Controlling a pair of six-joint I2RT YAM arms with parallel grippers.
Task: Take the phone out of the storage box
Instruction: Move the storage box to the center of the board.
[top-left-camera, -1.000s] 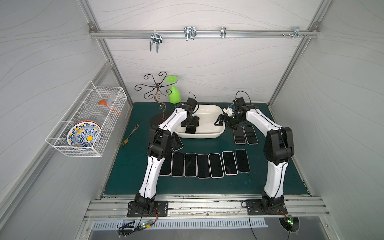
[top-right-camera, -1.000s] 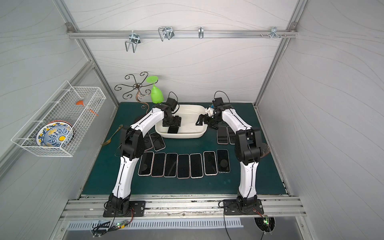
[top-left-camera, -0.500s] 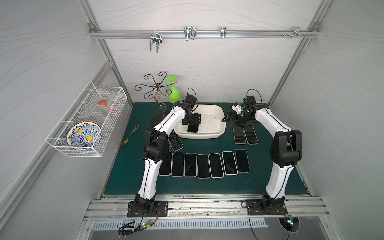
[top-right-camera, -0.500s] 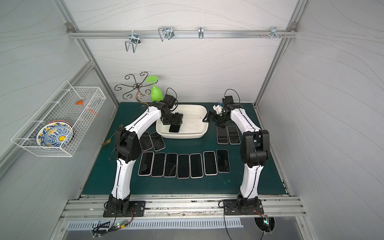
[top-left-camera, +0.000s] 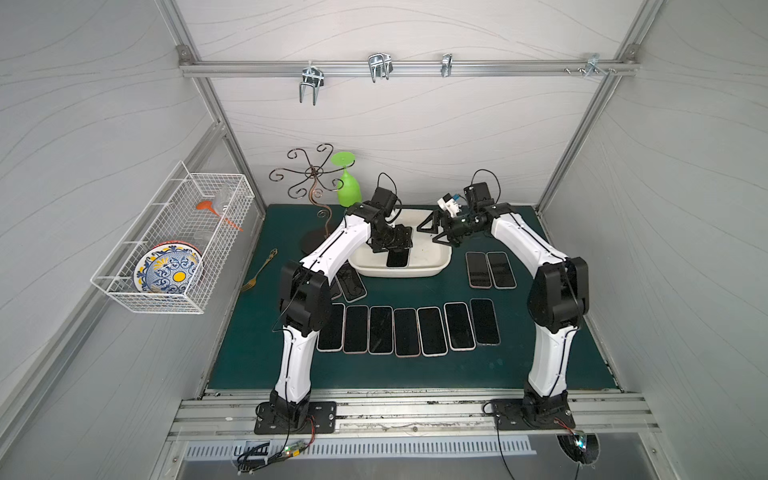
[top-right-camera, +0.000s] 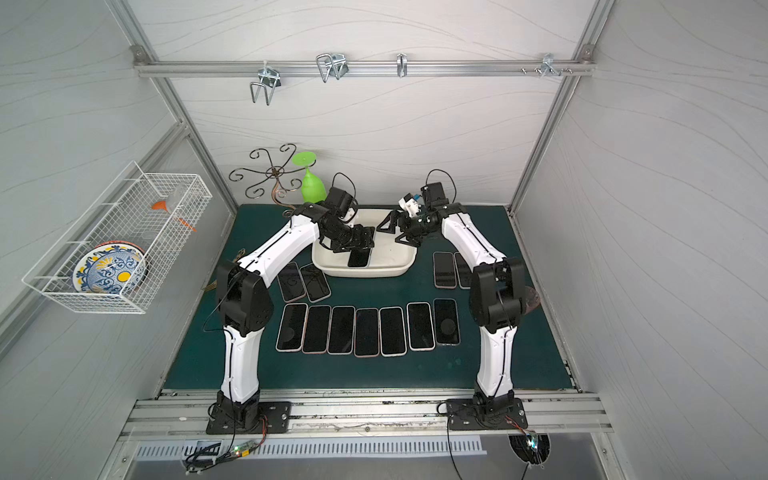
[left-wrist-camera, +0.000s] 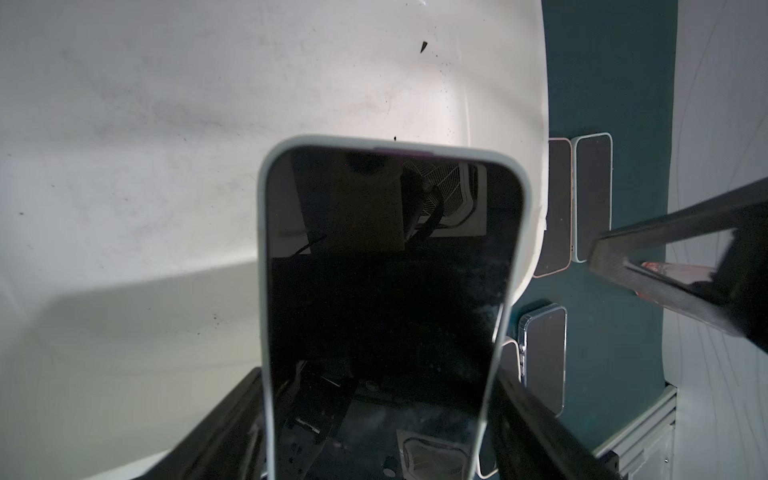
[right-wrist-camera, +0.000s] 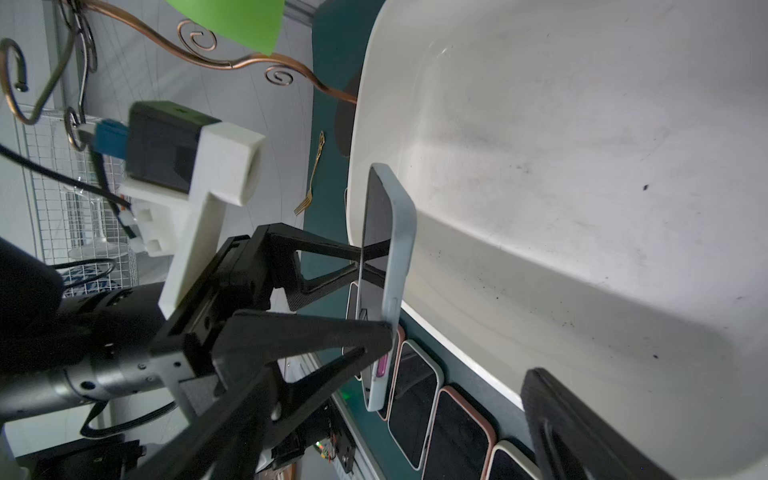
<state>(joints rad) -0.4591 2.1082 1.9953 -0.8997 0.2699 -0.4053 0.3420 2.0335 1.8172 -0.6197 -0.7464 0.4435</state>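
The phone (top-left-camera: 397, 258) (top-right-camera: 358, 257), dark-screened in a pale case, is held by its two long edges in my left gripper (top-left-camera: 395, 244) (left-wrist-camera: 376, 374). It is tilted and lifted off the floor of the cream-white storage box (top-left-camera: 440, 266) (top-right-camera: 401, 270), and is still over the box. In the right wrist view the phone (right-wrist-camera: 390, 249) shows edge-on beside the box wall (right-wrist-camera: 582, 208). My right gripper (top-left-camera: 428, 235) (top-right-camera: 390, 234) hangs open and empty over the box's back right rim. It is apart from the phone.
Several phones (top-left-camera: 405, 331) lie in a row on the green mat before the box, two more (top-left-camera: 490, 270) to its right and two (top-left-camera: 351, 284) to its left. A fork (top-left-camera: 259, 270), a wire stand with a green glass (top-left-camera: 348, 187) and a wall basket (top-left-camera: 174, 241) are at the left.
The left gripper has carried the phone slightly to the right over the box. The right gripper swung out to the right and has come back over the box's right rim.
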